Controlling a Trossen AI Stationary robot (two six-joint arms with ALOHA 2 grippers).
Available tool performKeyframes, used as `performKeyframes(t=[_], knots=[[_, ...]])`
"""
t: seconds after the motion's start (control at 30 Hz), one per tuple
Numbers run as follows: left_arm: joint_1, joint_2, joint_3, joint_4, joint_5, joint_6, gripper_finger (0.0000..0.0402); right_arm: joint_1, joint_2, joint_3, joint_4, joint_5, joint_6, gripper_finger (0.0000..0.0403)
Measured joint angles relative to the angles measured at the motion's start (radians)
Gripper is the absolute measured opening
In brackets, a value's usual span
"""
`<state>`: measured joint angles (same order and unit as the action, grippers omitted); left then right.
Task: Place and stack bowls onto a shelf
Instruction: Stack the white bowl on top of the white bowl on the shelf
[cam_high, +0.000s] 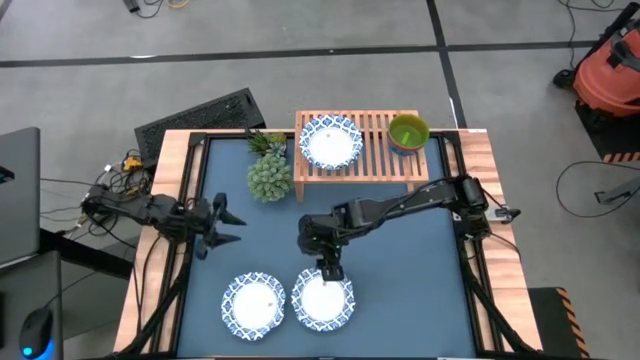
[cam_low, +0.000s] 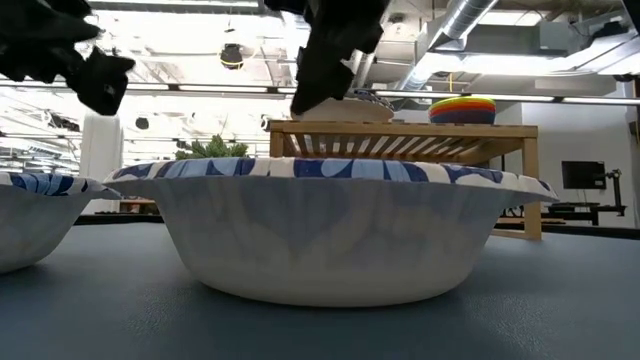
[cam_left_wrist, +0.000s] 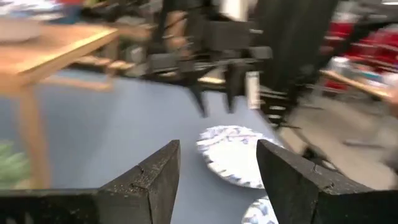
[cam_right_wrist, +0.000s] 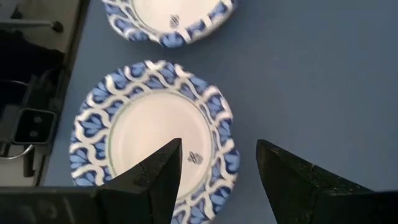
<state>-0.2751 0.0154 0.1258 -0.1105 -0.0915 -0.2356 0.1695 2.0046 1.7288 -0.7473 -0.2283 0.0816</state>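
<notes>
High view, bowl I'm after: patterned bowl (cam_high: 322, 300) at lower centre of frame, its twin (cam_high: 252, 304) just left of it, both on the table (cam_high: 400, 280).
Right gripper (cam_high: 330, 270): mine, hanging over that bowl's upper rim, fingers partly open, nothing in them yet.
Shelf (cam_high: 375, 150): upper centre, one patterned bowl (cam_high: 330, 141) on it already, plus a small stack with a green bowl (cam_high: 408, 131) on top.
Left gripper (cam_high: 228, 224): moving at left, fingers apart, empty.
Progress: roughly halfway I'd say, two patterned ones left to shelve.
</notes>
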Motion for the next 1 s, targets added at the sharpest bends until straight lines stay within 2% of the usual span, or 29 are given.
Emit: performKeyframes(t=[0.13, 0.27, 0.47, 0.53, 0.7, 0.9, 1.0], knots=[[0.000, -0.013, -0.116, 0.232, 0.090, 0.079, 0.0197, 0.008, 0.024, 0.000, 0.007, -0.005, 0.000, 0.0230], [0.000, -0.003, -0.115, 0.178, 0.091, 0.061, 0.0197, 0.008, 0.040, 0.003, 0.026, -0.006, 0.001, 0.0230], [0.000, -0.011, -0.115, 0.170, 0.276, 0.048, 0.0197, 0.007, 0.062, 0.002, 0.026, -0.011, 0.005, 0.0230], [-0.001, -0.012, -0.116, 0.180, 0.302, 0.048, 0.0197, 0.007, 0.066, 0.000, 0.009, -0.015, 0.005, 0.0230], [0.000, -0.007, -0.116, 0.175, 0.289, 0.039, 0.0197, 0.007, 0.089, 0.002, 0.022, -0.049, 0.000, 0.0230], [0.000, 0.036, -0.116, 0.167, 0.240, -0.040, 0.0196, 0.007, 0.140, 0.001, 0.025, -0.072, -0.003, 0.0230], [0.000, 0.063, -0.117, 0.166, 0.223, 0.006, 0.0197, 0.007, 0.162, 0.001, 0.021, -0.091, -0.002, 0.0230]])
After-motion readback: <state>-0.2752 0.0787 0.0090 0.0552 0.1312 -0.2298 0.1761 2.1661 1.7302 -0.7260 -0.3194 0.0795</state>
